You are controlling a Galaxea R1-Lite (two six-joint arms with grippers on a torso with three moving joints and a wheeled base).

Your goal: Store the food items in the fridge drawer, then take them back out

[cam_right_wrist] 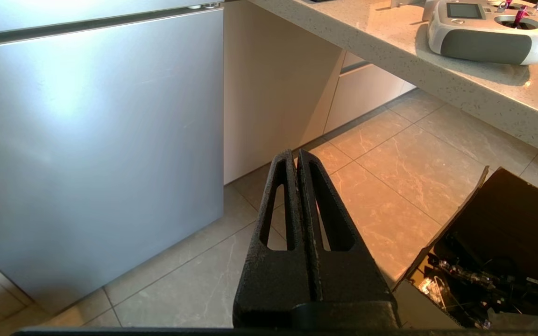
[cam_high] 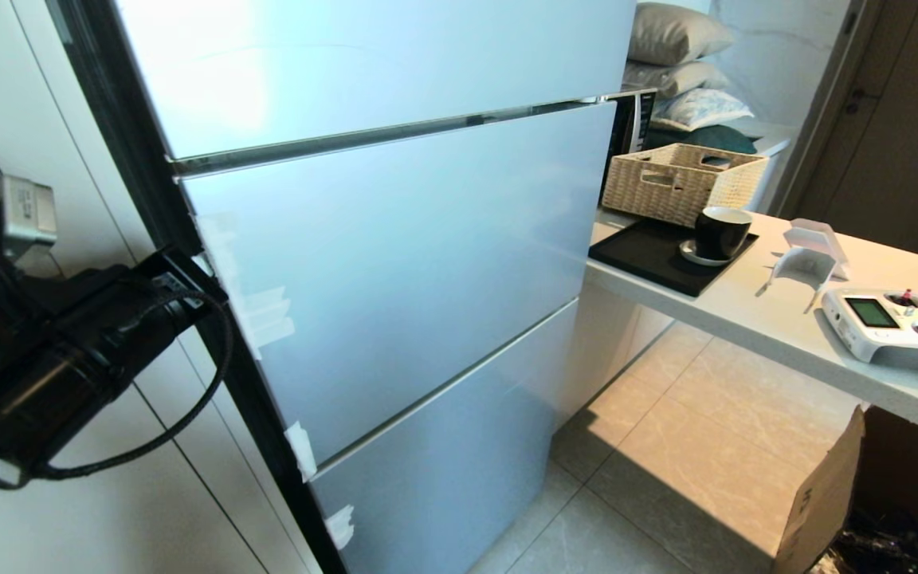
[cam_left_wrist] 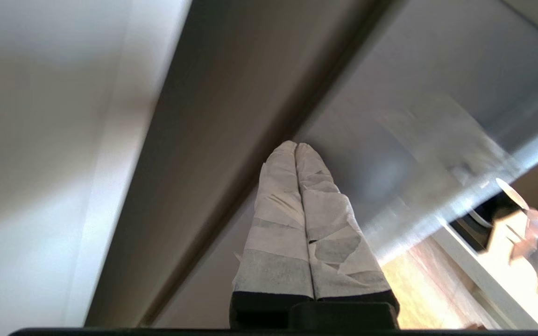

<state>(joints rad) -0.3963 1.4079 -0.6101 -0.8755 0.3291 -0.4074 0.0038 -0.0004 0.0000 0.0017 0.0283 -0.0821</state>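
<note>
My left fingers [cam_left_wrist: 273, 219] are wrapped in white tape, my right fingers [cam_right_wrist: 278, 205] are black; the fridge [cam_high: 395, 263] is pale silver-blue, the floor [cam_high: 706, 446] beige marbled tile

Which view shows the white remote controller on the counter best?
The head view: the white remote controller lies whole on the counter, screen and both sticks visible. The right wrist view shows it from the side, at the picture's edge. The left wrist view shows only a blurred part of it.

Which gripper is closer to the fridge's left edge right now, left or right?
Left. The left gripper, shut, is up against the fridge at its dark left edge. The right gripper, shut, hangs over the floor tiles, apart from the fridge's lower front.
</note>
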